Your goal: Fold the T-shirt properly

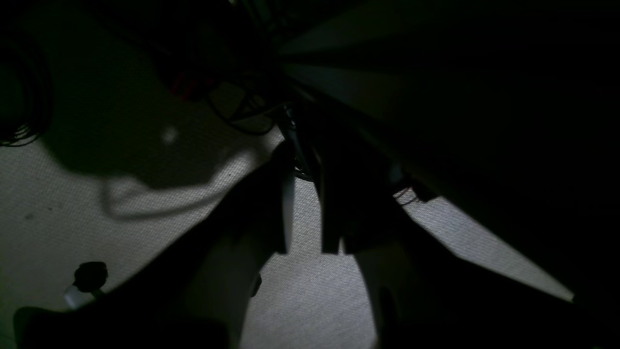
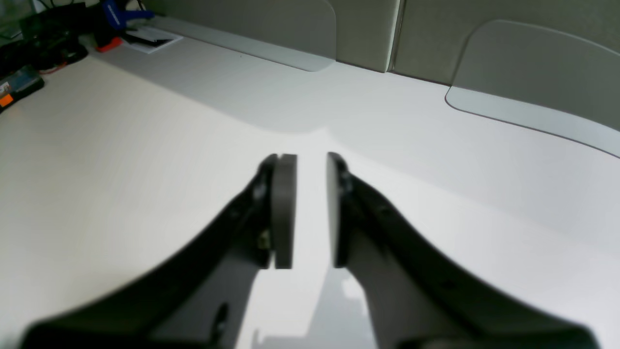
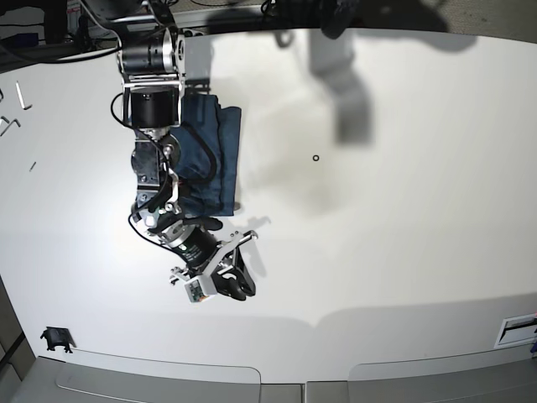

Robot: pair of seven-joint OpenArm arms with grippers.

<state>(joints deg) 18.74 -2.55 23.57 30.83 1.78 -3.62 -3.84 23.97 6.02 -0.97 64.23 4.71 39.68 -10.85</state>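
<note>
The dark navy T-shirt [image 3: 220, 147] lies folded into a narrow stack on the white table [image 3: 403, 210], at the upper left of the base view, partly hidden under the right arm. My right gripper [image 3: 240, 287] hovers near the table's front, below the T-shirt and apart from it. In the right wrist view the right gripper [image 2: 308, 160] is open, with bare tabletop showing between its pads [image 2: 283, 208]. The T-shirt is out of view there. The left wrist view is very dark. My left gripper [image 1: 310, 242] hangs off the table over grey carpet [image 1: 300, 300], with a narrow empty gap between its fingers.
A small black ring [image 3: 315, 158] lies on the table right of the T-shirt. Metal keys [image 3: 20, 96] rest at the far left, and a black clip [image 3: 56, 338] sits at the lower left. Tools and boxes [image 2: 29, 53] crowd one table corner. Grey partitions [image 2: 528, 63] border it.
</note>
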